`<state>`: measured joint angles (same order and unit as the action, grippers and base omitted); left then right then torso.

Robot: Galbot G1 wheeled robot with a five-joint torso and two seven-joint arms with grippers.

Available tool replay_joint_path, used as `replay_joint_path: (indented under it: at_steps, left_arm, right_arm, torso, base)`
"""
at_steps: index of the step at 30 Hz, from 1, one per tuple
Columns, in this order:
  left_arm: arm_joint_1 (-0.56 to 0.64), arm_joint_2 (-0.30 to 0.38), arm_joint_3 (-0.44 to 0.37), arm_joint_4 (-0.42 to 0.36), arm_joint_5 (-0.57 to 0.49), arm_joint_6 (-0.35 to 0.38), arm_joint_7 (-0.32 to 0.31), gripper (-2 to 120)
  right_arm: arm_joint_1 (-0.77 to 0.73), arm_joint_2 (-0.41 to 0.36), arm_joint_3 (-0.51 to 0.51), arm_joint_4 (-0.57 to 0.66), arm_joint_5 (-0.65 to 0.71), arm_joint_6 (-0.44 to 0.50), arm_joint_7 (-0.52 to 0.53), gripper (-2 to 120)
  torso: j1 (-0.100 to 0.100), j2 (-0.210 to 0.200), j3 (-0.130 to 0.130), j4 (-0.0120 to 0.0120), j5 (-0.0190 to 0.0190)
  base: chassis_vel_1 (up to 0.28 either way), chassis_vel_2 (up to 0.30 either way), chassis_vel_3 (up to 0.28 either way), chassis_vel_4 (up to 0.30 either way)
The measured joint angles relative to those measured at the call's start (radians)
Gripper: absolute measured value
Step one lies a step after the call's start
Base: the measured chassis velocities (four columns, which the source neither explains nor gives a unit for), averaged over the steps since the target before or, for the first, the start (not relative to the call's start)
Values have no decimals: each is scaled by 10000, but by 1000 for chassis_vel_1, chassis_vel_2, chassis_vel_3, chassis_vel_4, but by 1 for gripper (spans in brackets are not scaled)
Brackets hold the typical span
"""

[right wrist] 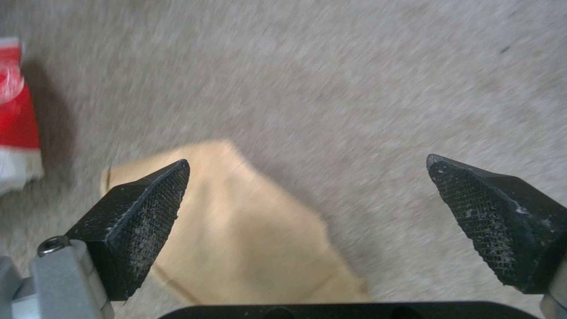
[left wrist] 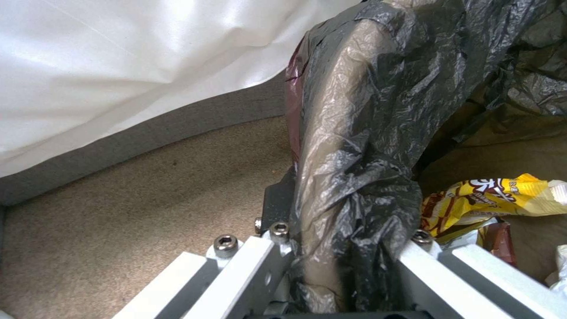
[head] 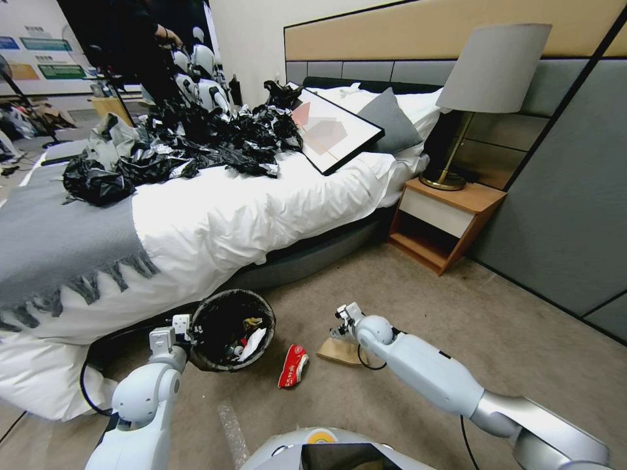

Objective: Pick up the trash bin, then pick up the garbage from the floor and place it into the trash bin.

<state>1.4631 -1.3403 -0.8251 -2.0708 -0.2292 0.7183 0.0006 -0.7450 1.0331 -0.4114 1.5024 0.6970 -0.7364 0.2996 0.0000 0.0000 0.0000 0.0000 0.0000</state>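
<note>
Over the carpet [head: 418, 300] by the bed [head: 261, 209], my right gripper [right wrist: 307, 195] hangs with its pads [right wrist: 148, 212] wide apart above the brown bag [right wrist: 248, 239], one pad over the bag's edge and the other over bare carpet. My left gripper [left wrist: 336, 261] is clamped on the bin [head: 232, 329] at its rim, black liner [left wrist: 354, 146] bunched between the fingers, holding it beside the bed's skirt. Outward from there, a red wrapper [head: 293, 366] lies on the carpet between bin and bag, near both but touching neither. As I judge it, the step is taking the bag: it lies flat, so I should shift sideways until both pads straddle an edge or fold, come down until the tips press into the pile, then close so the paper buckles up between them; a pinch on the flat middle would likely slip. Holding the bin steady and level matters, since it already carries litter. A yellow packet [left wrist: 496, 197] inside shows brown and white lettering that I cannot read; the red wrapper's white print is too small to make out.
</note>
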Motion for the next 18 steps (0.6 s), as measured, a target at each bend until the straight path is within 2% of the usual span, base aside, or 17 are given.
replay_joint_path:
  at_steps: [18]
  left_arm:
    - [-35,-1,-26,101,12,-76,38,0]
  right_arm:
    - [-570,297,-267,-287,-465,10,-80,100]
  torso:
    - [0,0,0,0,0]
  base:
    - [0,0,0,0]
